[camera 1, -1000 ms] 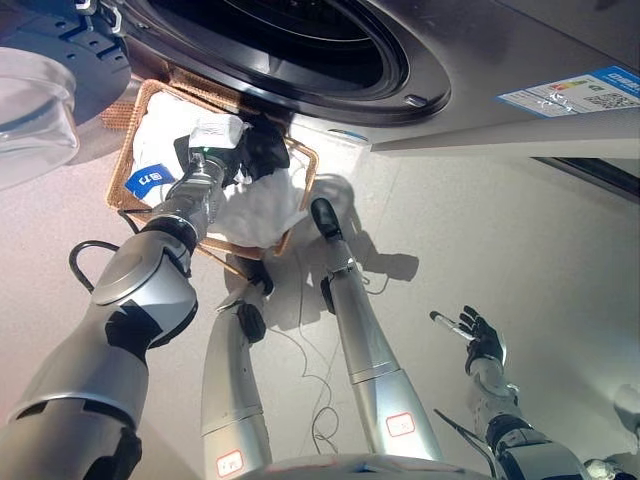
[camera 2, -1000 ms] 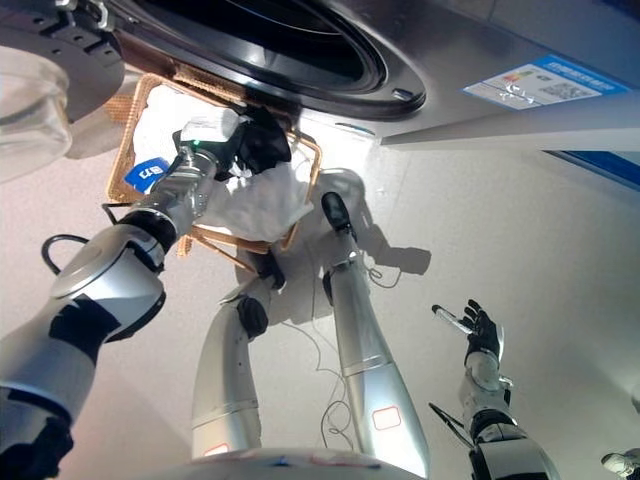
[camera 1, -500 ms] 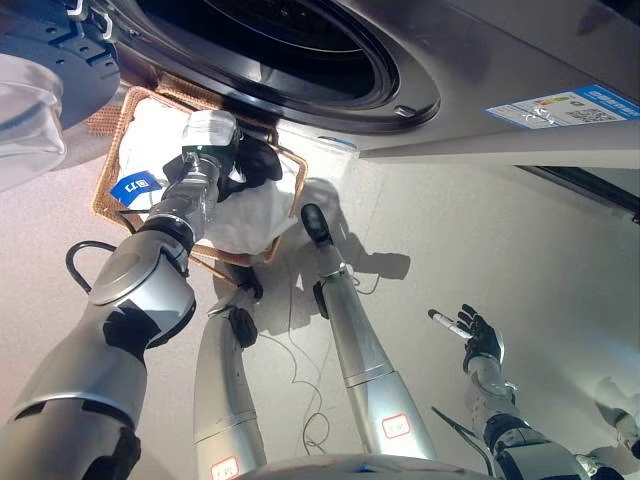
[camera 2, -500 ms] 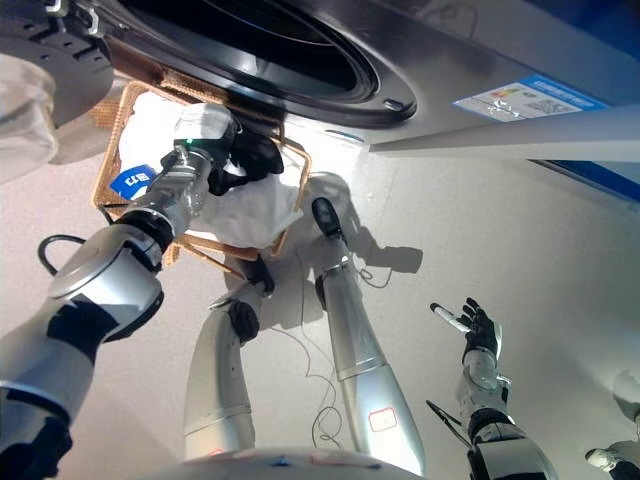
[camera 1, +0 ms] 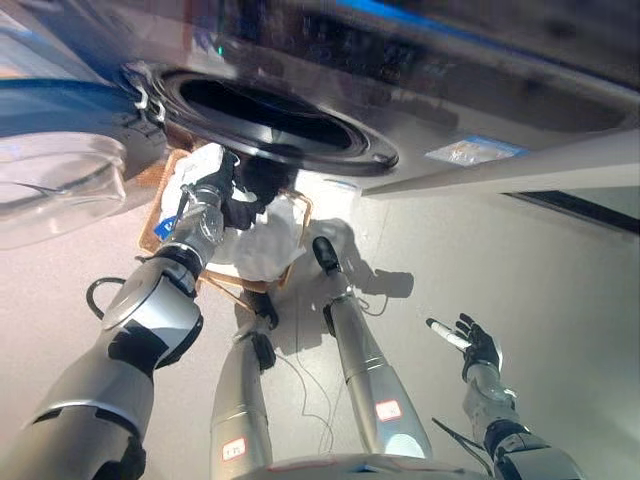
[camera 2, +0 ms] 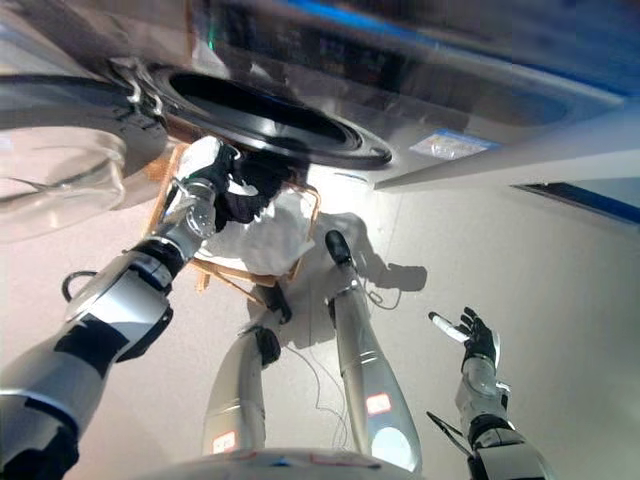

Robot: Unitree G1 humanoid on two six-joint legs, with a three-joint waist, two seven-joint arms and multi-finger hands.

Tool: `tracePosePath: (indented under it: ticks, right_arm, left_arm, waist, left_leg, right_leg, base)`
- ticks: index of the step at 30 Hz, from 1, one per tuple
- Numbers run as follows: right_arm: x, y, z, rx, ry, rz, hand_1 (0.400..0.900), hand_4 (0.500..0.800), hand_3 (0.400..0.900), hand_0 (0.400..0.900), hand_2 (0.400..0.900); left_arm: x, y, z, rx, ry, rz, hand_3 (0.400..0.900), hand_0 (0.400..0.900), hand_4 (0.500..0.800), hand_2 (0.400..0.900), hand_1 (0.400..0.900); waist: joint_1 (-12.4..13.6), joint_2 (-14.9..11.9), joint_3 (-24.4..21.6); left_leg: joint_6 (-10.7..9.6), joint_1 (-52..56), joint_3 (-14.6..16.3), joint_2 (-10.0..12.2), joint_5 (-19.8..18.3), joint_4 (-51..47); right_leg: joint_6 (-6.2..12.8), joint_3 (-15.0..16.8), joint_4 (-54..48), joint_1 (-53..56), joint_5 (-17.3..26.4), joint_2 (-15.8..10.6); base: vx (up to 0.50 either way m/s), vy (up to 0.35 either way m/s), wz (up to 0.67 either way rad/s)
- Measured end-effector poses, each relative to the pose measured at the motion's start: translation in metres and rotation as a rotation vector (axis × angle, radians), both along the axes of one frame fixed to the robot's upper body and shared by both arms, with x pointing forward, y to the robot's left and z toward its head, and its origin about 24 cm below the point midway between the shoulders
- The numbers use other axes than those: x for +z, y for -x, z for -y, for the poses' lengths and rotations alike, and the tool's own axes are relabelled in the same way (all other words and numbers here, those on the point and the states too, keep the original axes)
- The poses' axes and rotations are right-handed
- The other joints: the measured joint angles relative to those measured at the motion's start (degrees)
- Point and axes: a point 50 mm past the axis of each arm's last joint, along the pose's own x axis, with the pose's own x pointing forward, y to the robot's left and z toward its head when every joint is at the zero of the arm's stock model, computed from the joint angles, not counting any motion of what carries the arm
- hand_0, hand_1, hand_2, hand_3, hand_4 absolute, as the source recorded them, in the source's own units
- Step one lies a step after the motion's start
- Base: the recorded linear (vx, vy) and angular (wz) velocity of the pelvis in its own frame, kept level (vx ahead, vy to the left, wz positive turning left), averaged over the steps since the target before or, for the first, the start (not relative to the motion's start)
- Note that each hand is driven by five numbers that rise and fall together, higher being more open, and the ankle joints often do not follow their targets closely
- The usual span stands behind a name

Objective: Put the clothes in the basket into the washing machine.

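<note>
A wicker basket (camera 2: 316,203) stands on the floor just below the washing machine's round opening (camera 1: 270,110). White clothes (camera 1: 268,240) fill it, and a blue tag (camera 1: 165,228) shows at its left side. My left hand (camera 1: 248,192) reaches in from the lower left and is lifting above the pile near the drum's lower rim, its dark fingers closed on a black cloth. Low at the right, my right hand (camera 1: 478,345) hangs open over the floor with its fingers spread, holding nothing.
The machine's glass door (camera 1: 50,185) stands swung open at the far left, beside the basket. The machine's grey front (camera 1: 470,150) carries a label to the right of the opening. Pale floor (camera 1: 520,260) stretches to the right.
The camera has tilted up, so more of the machine's front and opening shows. My left hand has risen from the basket's clothes. The right hand has moved up a little.
</note>
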Motion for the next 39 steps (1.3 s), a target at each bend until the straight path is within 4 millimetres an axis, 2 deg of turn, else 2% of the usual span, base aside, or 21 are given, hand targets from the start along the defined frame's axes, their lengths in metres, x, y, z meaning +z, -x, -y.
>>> tracePosePath:
  ticks: [2, 5, 7, 8, 12, 14, 15, 20, 23, 26, 29, 31, 35, 39]
  right_arm:
    - [0.000, 0.000, -0.001, 0.012, -0.002, -0.001, 0.900, 0.800, 0.900, 0.900, 0.900]
    - [-0.001, -0.001, -0.003, 0.037, -0.004, -0.009, 0.900, 0.800, 0.900, 0.900, 0.900]
    - [-0.003, 0.000, -0.006, 0.042, -0.020, -0.030, 0.900, 0.800, 0.900, 0.900, 0.900]
    - [-0.005, 0.001, -0.007, 0.044, -0.026, -0.038, 0.900, 0.800, 0.900, 0.900, 0.900]
    - [-0.005, 0.000, -0.005, 0.030, -0.037, -0.045, 0.900, 0.800, 0.900, 0.900, 0.900]
    - [-0.002, -0.010, -0.003, -0.004, -0.057, -0.063, 0.900, 0.800, 0.900, 0.900, 0.900]
    - [0.001, -0.015, -0.002, -0.018, -0.064, -0.054, 0.900, 0.800, 0.900, 0.900, 0.900]
    - [0.009, -0.035, -0.012, 0.012, -0.084, -0.025, 0.900, 0.800, 0.900, 0.900, 0.900]
    - [0.008, -0.038, -0.019, 0.039, -0.086, -0.029, 0.900, 0.800, 0.900, 0.900, 0.900]
    - [0.005, -0.037, -0.025, 0.046, -0.096, -0.049, 0.900, 0.800, 0.900, 0.900, 0.900]
    - [0.003, -0.036, -0.028, 0.066, -0.085, -0.065, 0.900, 0.800, 0.900, 0.900, 0.900]
    - [0.004, -0.036, -0.027, 0.056, -0.076, -0.065, 0.900, 0.800, 0.900, 0.900, 0.900]
    - [0.008, -0.041, -0.029, 0.064, -0.075, -0.033, 0.900, 0.800, 0.900, 0.900, 0.900]
    - [0.008, -0.039, -0.031, 0.069, -0.080, -0.015, 0.900, 0.800, 0.900, 0.900, 0.900]
  left_arm:
    - [-0.012, 0.005, -0.001, 0.040, 0.141, -0.012, 0.400, 0.400, 0.500, 0.400, 0.400]
    - [-0.022, 0.009, 0.000, 0.151, 0.560, 0.030, 0.400, 0.400, 0.500, 0.400, 0.400]
    - [-0.034, 0.014, 0.003, 0.221, 0.900, 0.058, 0.400, 0.400, 0.500, 0.400, 0.400]
    - [-0.040, 0.017, 0.006, 0.247, 1.008, 0.061, 0.400, 0.400, 0.500, 0.400, 0.400]
    - [-0.063, 0.025, 0.027, 0.324, 1.374, 0.039, 0.400, 0.400, 0.500, 0.400, 0.400]
    - [-0.068, 0.026, 0.049, 0.396, 1.688, 0.066, 0.400, 0.400, 0.500, 0.400, 0.400]
    - [-0.066, 0.025, 0.058, 0.398, 1.765, 0.081, 0.400, 0.400, 0.500, 0.400, 0.400]
    - [-0.053, 0.022, 0.099, 0.306, 1.943, 0.061, 0.400, 0.400, 0.500, 0.400, 0.400]
    - [-0.037, 0.020, 0.134, 0.211, 1.983, 0.024, 0.400, 0.400, 0.500, 0.400, 0.400]
    - [-0.019, 0.017, 0.159, 0.109, 1.974, -0.012, 0.400, 0.400, 0.500, 0.400, 0.400]
    - [-0.002, 0.012, 0.165, 0.070, 1.972, 0.000, 0.400, 0.400, 0.500, 0.400, 0.400]
    - [-0.003, 0.012, 0.163, 0.090, 1.971, 0.003, 0.400, 0.400, 0.500, 0.400, 0.400]
    - [0.008, 0.004, 0.149, 0.094, 1.975, 0.057, 0.400, 0.400, 0.500, 0.400, 0.400]
    - [0.025, -0.002, 0.140, 0.080, 2.019, 0.125, 0.400, 0.400, 0.500, 0.400, 0.400]
  waist:
    - [0.20, -0.02, 0.00]
    - [1.08, -0.03, 0.03]
    - [1.86, -0.02, 0.05]
    - [2.02, -0.01, 0.05]
    - [3.13, 0.04, 0.08]
    - [3.88, 0.06, 0.06]
    - [4.29, 0.08, 0.06]
    - [4.83, 0.09, 0.05]
    - [4.82, 0.13, 0.03]
    - [4.34, 0.19, -0.01]
    - [3.91, 0.40, -0.13]
    - [3.89, 0.50, -0.20]
    - [2.63, 0.63, -0.32]
    - [1.06, 0.59, -0.34]
  left_leg:
    - [-0.30, 5.10, -0.23, -0.42, 1.57, -4.62]
    - [-0.60, 10.83, -0.64, -1.02, 4.17, -11.32]
    - [-0.99, 14.07, -1.10, -0.91, 5.71, -15.11]
    - [-1.09, 15.44, -1.43, -0.95, 6.32, -16.50]
    - [-1.36, 20.26, -2.71, -0.77, 7.87, -20.41]
    - [-1.26, 21.81, -3.15, -0.74, 8.33, -21.74]
    - [-1.17, 22.04, -3.27, -0.86, 8.56, -22.09]
    - [-1.12, 23.28, -3.80, -0.89, 9.76, -23.91]
    - [-1.14, 23.58, -4.01, -0.83, 9.77, -24.05]
    - [-1.10, 23.86, -3.89, -0.85, 9.87, -24.46]
    - [-1.15, 24.54, -3.59, -0.75, 10.60, -26.09]
    - [-1.09, 25.01, -3.13, -0.73, 10.78, -26.88]
    - [-0.74, 24.73, -1.26, -0.92, 11.22, -28.39]
    - [-0.73, 23.39, -0.59, -0.69, 11.18, -28.40]
  right_leg:
    - [-0.51, -1.46, -2.39, 3.91, 0.61, -0.71]
    - [-0.91, -1.69, -4.74, 7.58, 0.94, -1.16]
    - [-1.26, -2.28, -6.60, 10.03, 1.35, -1.09]
    - [-1.42, -2.70, -7.38, 11.22, 1.46, -0.97]
    - [-1.80, -4.54, -9.51, 15.59, 1.57, -0.66]
    - [-1.81, -4.63, -10.14, 16.80, 1.59, -0.76]
    - [-1.81, -4.70, -10.14, 16.96, 1.59, -0.93]
    - [-1.77, -5.46, -10.29, 17.76, 1.62, -1.09]
    - [-1.79, -5.77, -10.58, 18.33, 1.60, -1.09]
    - [-1.77, -5.62, -10.79, 18.40, 1.62, -1.08]
    - [-1.81, -5.22, -11.33, 18.35, 1.84, -1.02]
    - [-1.74, -4.76, -11.57, 18.33, 2.10, -0.83]
    - [-1.16, -3.18, -14.10, 17.79, 3.75, -0.50]
    - [-1.17, -2.49, -15.20, 16.65, 4.52, -0.13]
  base:
    - [0.02, -0.056, 0.04]
    - [0.07, -0.079, 0.01]
    - [0.07, -0.071, 0.01]
    - [0.08, -0.093, 0.08]
    - [0.08, -0.070, 0.09]
    - [0.06, -0.049, 0.07]
    - [0.05, -0.049, 0.06]
    - [0.05, -0.029, 0.02]
    - [0.06, -0.011, -0.02]
    - [0.06, -0.001, -0.09]
    - [0.06, -0.002, -0.16]
    - [0.05, 0.001, -0.29]
    - [0.04, -0.012, -0.29]
    - [0.03, -0.050, -0.13]
